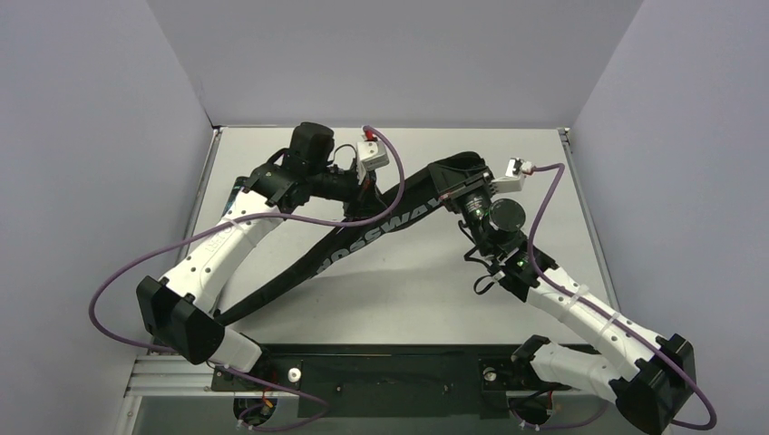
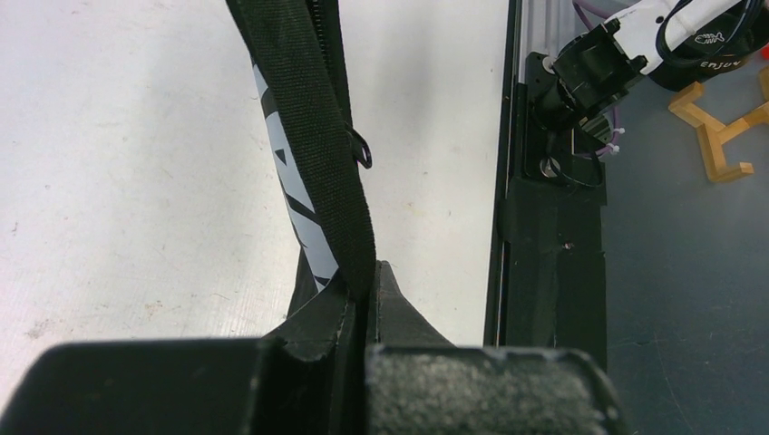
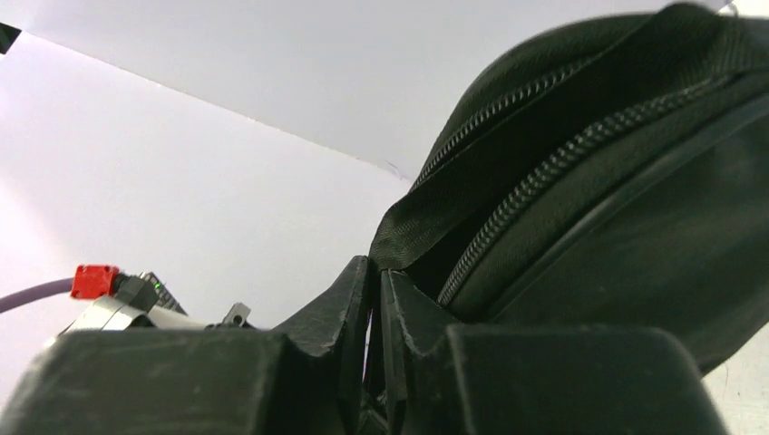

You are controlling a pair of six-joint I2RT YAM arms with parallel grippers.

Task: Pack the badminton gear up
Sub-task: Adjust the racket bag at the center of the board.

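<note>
Gripping flat black webbing [image 2: 317, 118] with the left fingers [image 2: 399, 317], pressed almost together with only the cloth between them. Nipping, by the look of it, a fold of rim beside the zipper [image 3: 544, 154] with the right fingers [image 3: 331, 313], standing at a thin slit; hard telling how much cloth is actually caught. Holding the racket bag [image 1: 381, 227] slung diagonally over the bench [image 1: 435, 299]: narrow handle end trailing near left, broad head end far right at the right fingers, webbing gripped partway along, toward the far side. Judging it light and limp, sagging and folding wherever unsupported, so likely needing both holds to control its mouth. Expecting the smooth printed panel to be slippery and too slack to pinch well; favouring the webbing, the piped seam or the zip tape, where layered cloth is giving the pads something firm. Treating the zipper teeth as a snag risk, and avoiding hard tugs liable to slide the thin fold out of a shallow grip.
</note>
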